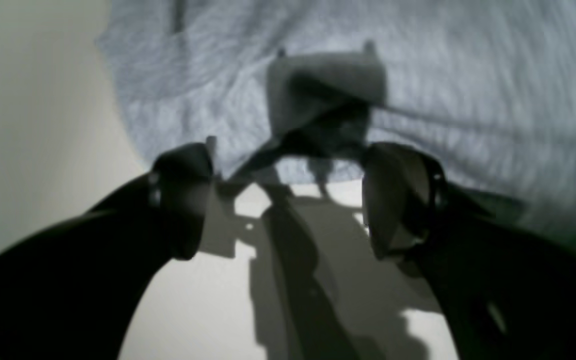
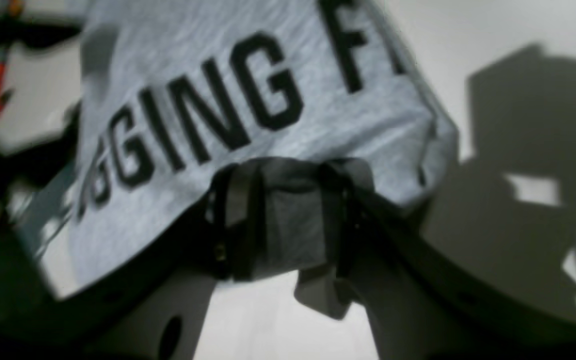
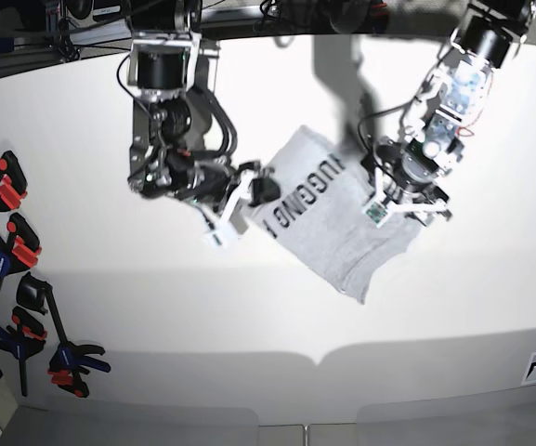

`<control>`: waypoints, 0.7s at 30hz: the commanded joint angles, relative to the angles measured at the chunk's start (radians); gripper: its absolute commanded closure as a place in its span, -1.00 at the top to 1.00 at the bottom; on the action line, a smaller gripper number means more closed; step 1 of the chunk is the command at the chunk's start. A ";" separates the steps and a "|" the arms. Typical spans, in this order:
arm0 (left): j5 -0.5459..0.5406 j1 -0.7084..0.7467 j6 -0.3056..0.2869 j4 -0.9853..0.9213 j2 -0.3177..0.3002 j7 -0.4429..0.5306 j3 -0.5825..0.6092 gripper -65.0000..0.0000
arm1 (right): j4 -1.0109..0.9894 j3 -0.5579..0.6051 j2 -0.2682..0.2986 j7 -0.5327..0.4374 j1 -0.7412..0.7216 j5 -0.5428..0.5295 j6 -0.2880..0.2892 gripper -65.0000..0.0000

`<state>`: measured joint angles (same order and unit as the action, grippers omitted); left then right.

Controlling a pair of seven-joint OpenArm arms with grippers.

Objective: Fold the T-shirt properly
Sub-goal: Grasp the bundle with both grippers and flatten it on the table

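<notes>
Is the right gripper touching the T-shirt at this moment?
Not touching. The right wrist view shows the right gripper part open above the T-shirt, with no cloth pinched between its fingers.

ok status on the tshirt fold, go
Left end effector open, hovering at plain fabric edge. Right end effector part open and empty, above the T-shirt's edge. Shirt partly folded on the table. Nothing in the way.

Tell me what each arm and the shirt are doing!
Light heather-grey cotton T-shirt: partly folded, black lettering facing up.
Left gripper: open, empty, at the shirt's edge.
Right gripper: part open, empty, above the shirt's edge.
White table: shirt lying on it.
</notes>
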<state>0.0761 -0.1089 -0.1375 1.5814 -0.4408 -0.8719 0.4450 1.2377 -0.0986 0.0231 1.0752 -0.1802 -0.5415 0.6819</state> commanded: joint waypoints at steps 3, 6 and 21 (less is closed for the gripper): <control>0.010 -0.055 0.031 0.015 -0.012 0.010 -0.006 0.35 | 0.070 0.063 -0.002 0.011 0.038 -0.047 0.016 -0.40; 0.010 -0.084 0.038 0.015 -0.011 0.006 -0.006 0.35 | 0.130 0.122 -0.018 0.014 0.092 -0.046 0.016 -0.40; 0.046 -0.104 0.261 0.078 -0.051 -0.021 -0.006 0.36 | 0.360 0.190 -0.071 0.032 0.176 0.087 0.016 -0.40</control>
<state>0.1032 -0.1898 0.1223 1.6421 -0.4839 -0.9096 0.4461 1.5803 0.0898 -0.0422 1.1252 0.0101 -0.4328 0.6857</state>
